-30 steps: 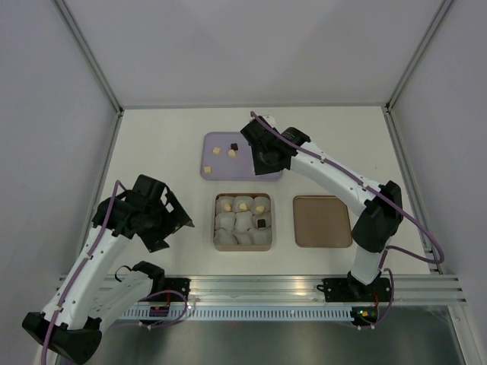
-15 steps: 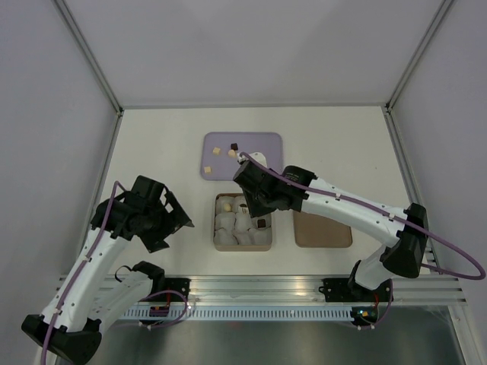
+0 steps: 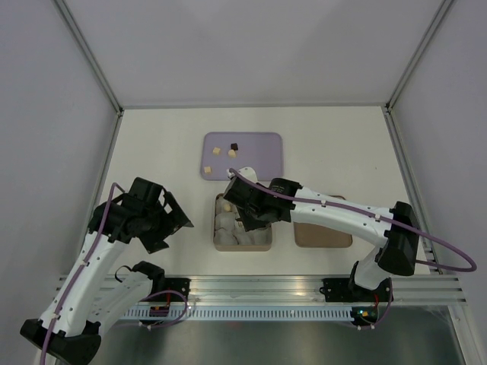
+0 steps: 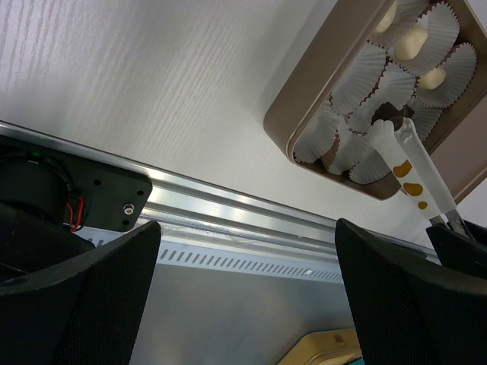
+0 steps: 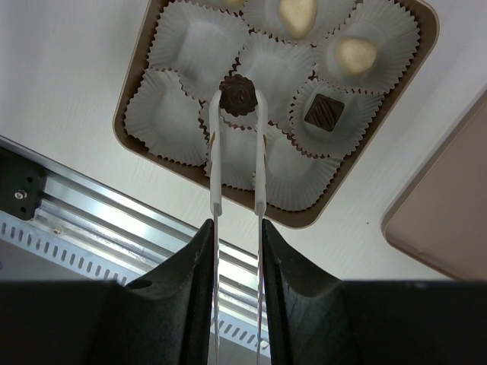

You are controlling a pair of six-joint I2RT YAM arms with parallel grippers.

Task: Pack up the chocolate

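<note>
My right gripper (image 5: pixel 237 228) is shut on white tongs (image 5: pixel 215 167). The tong tips pinch a round dark chocolate (image 5: pixel 238 95) over the middle paper cup of the brown box (image 5: pixel 129 99). A square dark piece (image 5: pixel 323 111) and pale pieces (image 5: pixel 354 53) sit in other cups. In the top view the right gripper (image 3: pixel 242 209) hovers over the box (image 3: pixel 216 222). Three pale pieces (image 3: pixel 215 151) and a dark one (image 3: pixel 233 145) lie on the purple tray (image 3: pixel 259 144). My left gripper (image 3: pixel 171 220) is open and empty left of the box; its wrist view shows the box (image 4: pixel 293 122) and tongs (image 4: pixel 411 167).
The flat brown lid (image 3: pixel 327 228) lies right of the box, partly under my right arm. An aluminium rail (image 3: pixel 259 287) runs along the near table edge. White walls and frame posts close in the sides and back.
My right arm has swung from over the purple tray back toward me and now holds the tongs with the dark chocolate over the box. The left arm has barely moved.
</note>
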